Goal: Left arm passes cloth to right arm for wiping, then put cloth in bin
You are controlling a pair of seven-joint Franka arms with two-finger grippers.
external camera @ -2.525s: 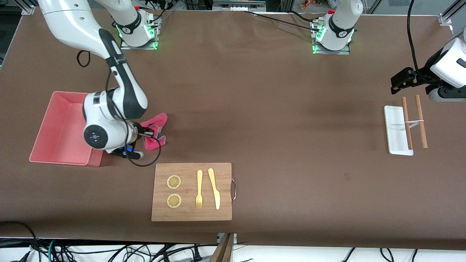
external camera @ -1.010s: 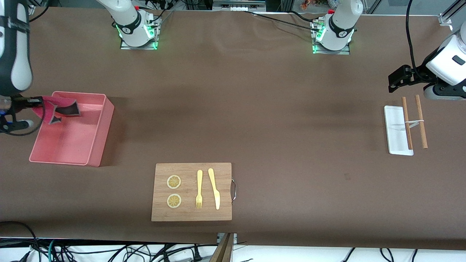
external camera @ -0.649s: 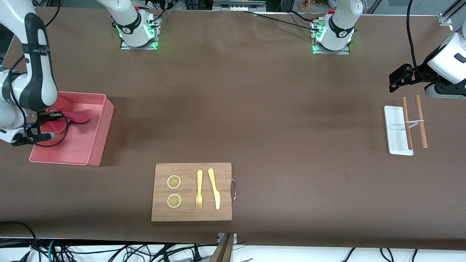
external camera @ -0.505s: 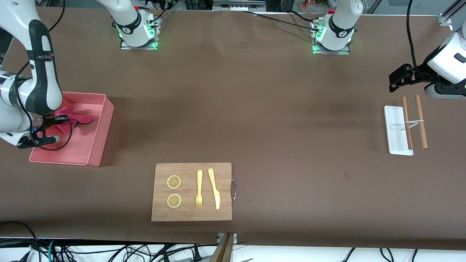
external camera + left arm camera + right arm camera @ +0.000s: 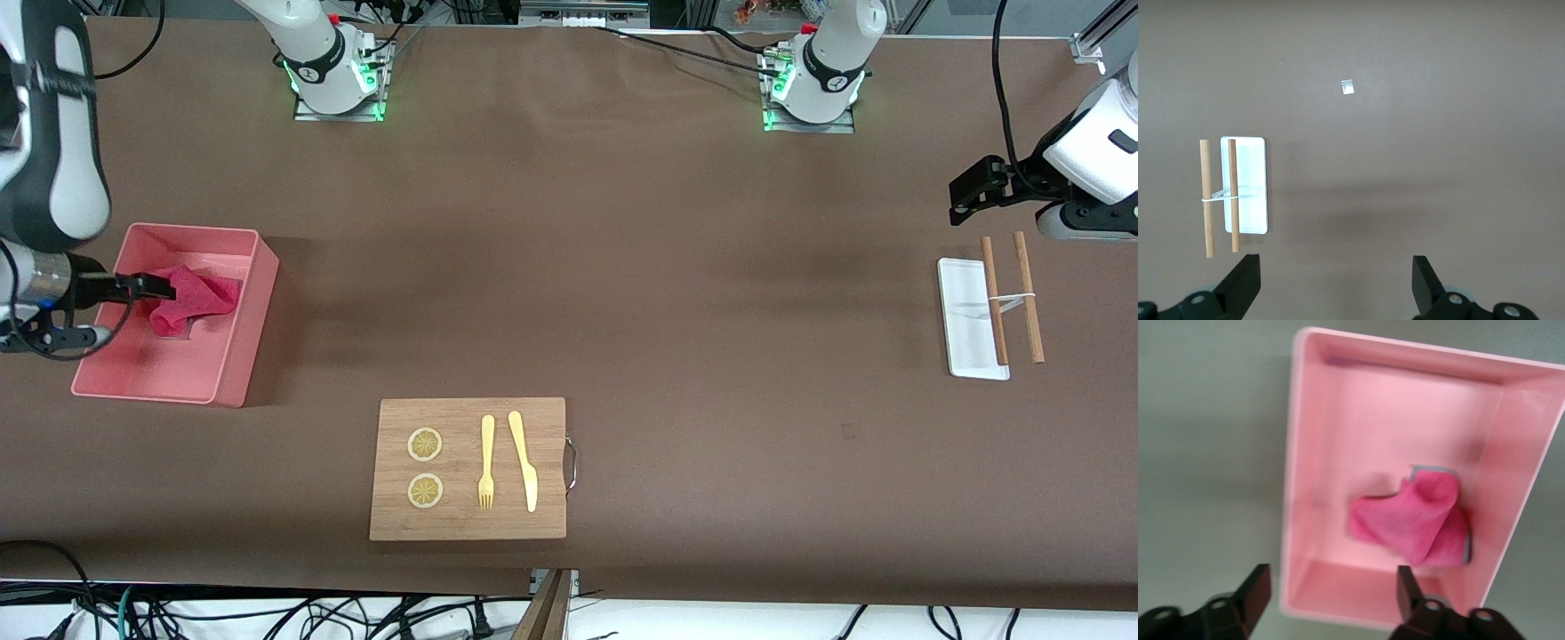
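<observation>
Your right arm point(image 5: 53, 160) has risen since half a second ago, and the cloth point(image 5: 191, 298) it carried now lies loose in the bin point(image 5: 258, 293). The bin stands at the bench's right-arm end, its long axis running toward the front camera. The cloth is crumpled, with no clear long axis, nearer the wall that faces the bench's middle. Your right gripper point(image 5: 1331, 590) hangs over the bin, fingers spread, holding nothing. Your left gripper point(image 5: 1335, 280) waits, wide apart and empty, over the white tray point(image 5: 960, 302) at the other end.
</observation>
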